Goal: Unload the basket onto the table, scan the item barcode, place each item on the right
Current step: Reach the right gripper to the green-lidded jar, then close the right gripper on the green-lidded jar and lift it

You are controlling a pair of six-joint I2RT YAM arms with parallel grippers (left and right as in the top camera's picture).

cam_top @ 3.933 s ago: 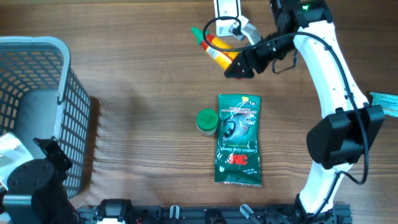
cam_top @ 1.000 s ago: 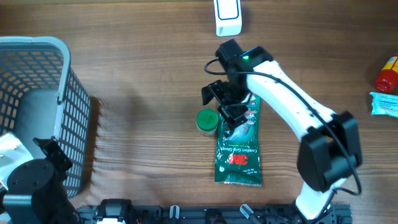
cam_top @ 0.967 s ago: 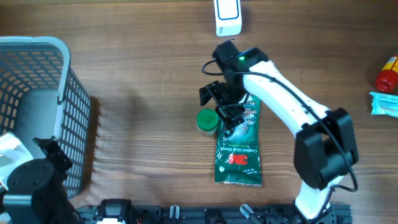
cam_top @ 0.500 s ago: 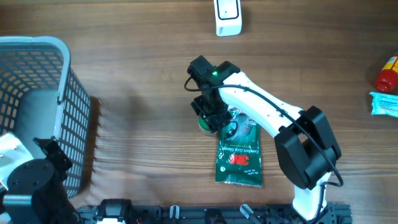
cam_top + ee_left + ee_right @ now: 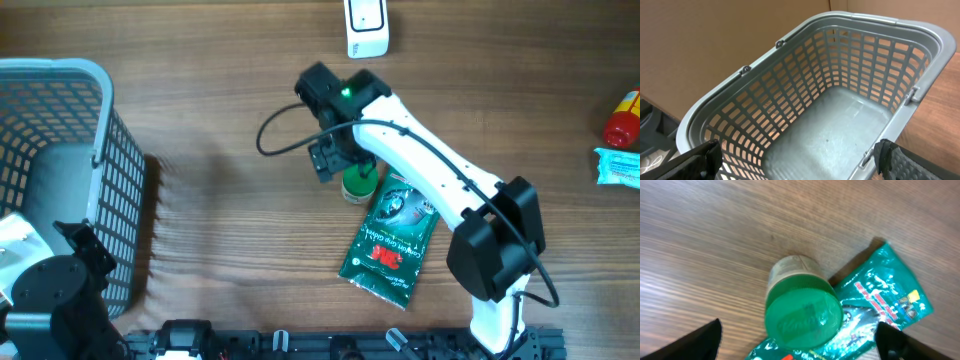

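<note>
A small jar with a green lid [image 5: 360,183] stands on the table, touching the top corner of a green glove packet [image 5: 393,240] that lies tilted. My right gripper [image 5: 343,163] hovers over the jar. In the right wrist view the green lid [image 5: 803,316] sits between the wide-open fingers of the right gripper [image 5: 799,342], which do not touch it, and the packet [image 5: 880,300] lies to its right. A white scanner [image 5: 366,25] rests at the table's far edge. My left gripper [image 5: 797,162] is open above the grey basket [image 5: 790,60], holding nothing.
The grey basket [image 5: 60,75] stands at the left edge of the table. A red bottle [image 5: 622,118] and a light blue packet [image 5: 617,165] lie at the far right edge. The right arm's cable [image 5: 275,130] loops out to the left of the jar.
The right gripper has moved down and toward the near side to over the jar. The jar has shifted right and back, and the packet has swung to a tilt. The left arm has stayed still.
</note>
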